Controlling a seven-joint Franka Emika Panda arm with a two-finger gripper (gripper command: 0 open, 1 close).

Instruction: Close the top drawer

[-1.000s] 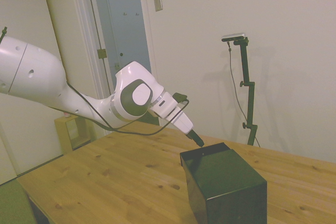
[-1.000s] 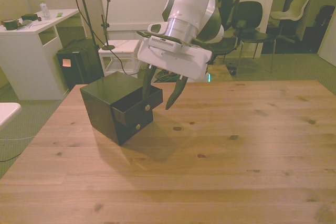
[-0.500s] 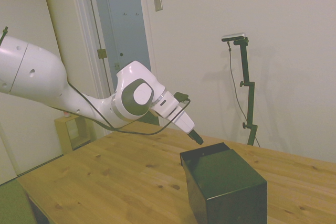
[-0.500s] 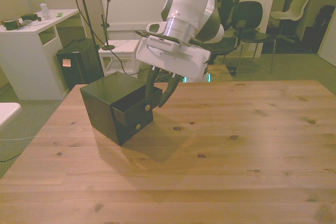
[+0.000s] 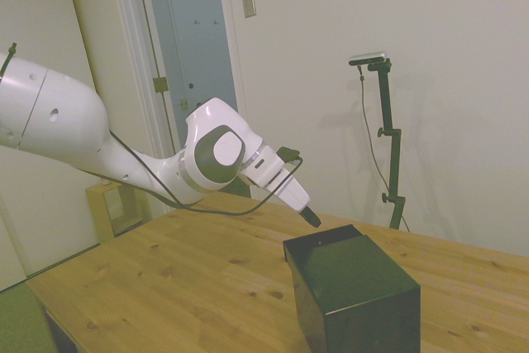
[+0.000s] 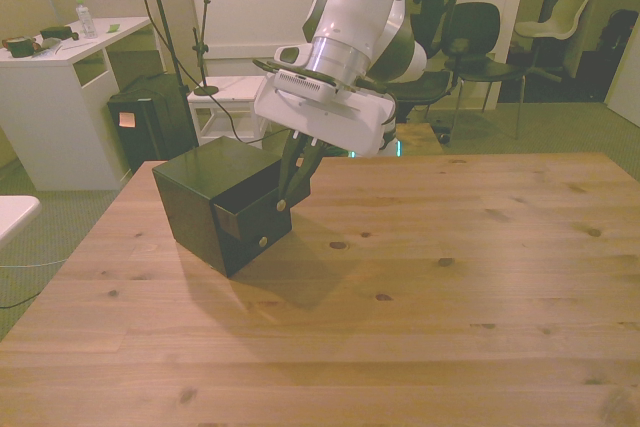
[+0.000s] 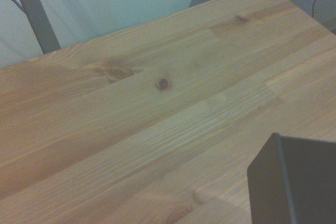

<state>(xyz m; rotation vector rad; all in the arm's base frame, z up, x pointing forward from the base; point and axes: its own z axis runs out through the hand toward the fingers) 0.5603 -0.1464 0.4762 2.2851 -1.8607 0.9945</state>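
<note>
Since a second ago the pincer (image 6: 293, 183) has swung in against the top drawer (image 6: 262, 205), its fingers now pressed together at the drawer's front, which juts clearly out from the black cabinet (image 6: 215, 203) near the counter's (image 6: 420, 297) far corner on the front view's left.

A pale wall (image 5: 347, 22) carries a light switch plate (image 5: 248, 2) beside a blue-grey door (image 5: 194, 47). Past the wooden counter's (image 6: 450, 287) far edge stand a white desk (image 6: 60, 97), a low white side table (image 6: 235, 92), dark office chairs (image 6: 475, 37) and a light plastic chair (image 6: 565, 12) on greenish carpet (image 6: 500, 132).
</note>
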